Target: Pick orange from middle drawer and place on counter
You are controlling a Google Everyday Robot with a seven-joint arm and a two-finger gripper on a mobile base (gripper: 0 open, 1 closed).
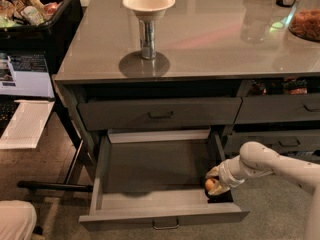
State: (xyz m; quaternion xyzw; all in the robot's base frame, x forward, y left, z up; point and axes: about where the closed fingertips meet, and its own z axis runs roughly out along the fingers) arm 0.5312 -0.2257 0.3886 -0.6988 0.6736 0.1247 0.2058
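The middle drawer [150, 166] is pulled wide open below the counter [210, 39]. Its grey box interior is bare apart from the orange [210, 184], which lies in the front right corner. My gripper [216, 182] reaches in from the right over the drawer's side wall. Its pale fingers [213, 172] sit above and below the orange, close around it. The white arm [270, 164] runs off to the right edge.
A cream bowl [149, 4] stands on a metal can [147, 38] on the counter. A clear jar of brownish snacks [306, 21] is at the back right. The shallower top drawer [160, 113] is shut. Narrower drawers [280, 109] are at right; a black bin [35, 9] at left.
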